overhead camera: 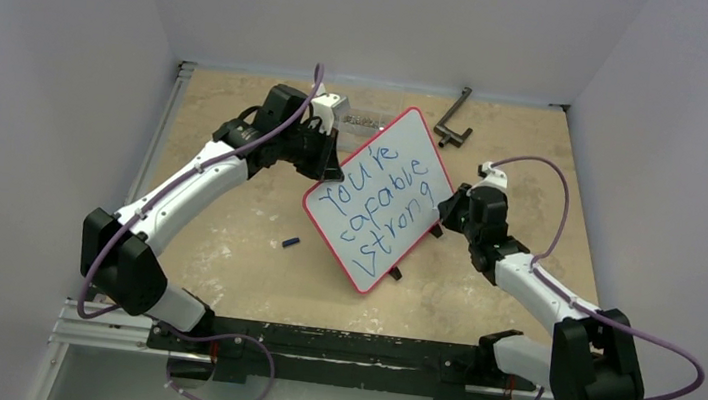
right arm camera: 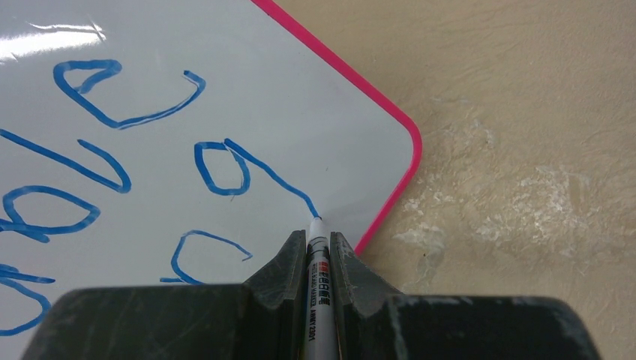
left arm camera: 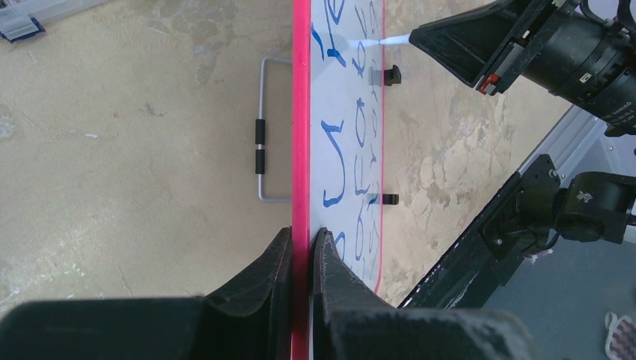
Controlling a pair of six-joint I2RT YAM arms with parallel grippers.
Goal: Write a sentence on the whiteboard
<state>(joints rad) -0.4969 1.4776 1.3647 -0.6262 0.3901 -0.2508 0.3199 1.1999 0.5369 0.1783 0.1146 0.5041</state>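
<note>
The right gripper (right arm camera: 316,237) is closest to the lens in its wrist view. Its two dark fingers are almost closed and pinch a white marker (right arm camera: 319,286) between them. The tip of the marker touches the whiteboard (right arm camera: 300,105) at the end of the long tail of a "g", near a rounded corner of the board. This letter closes the sentence (right arm camera: 270,176) – blue words in three slanted lines, which read "You're capable strong" in the top view.

The left gripper (left arm camera: 303,232) is also nearly closed; its fingers clamp the red frame (left arm camera: 301,112) of the board from both sides, on the edge opposite the marker. Behind the board, the left wrist view shows a wire stand (left arm camera: 261,135), and on the written side two black feet (left arm camera: 390,75) stick out.

The board is near the middle of the table (overhead camera: 222,266), turned diagonally between the two arms. A small dark cap (overhead camera: 291,243) lies on the table to the left of it – well apart from both grippers.
</note>
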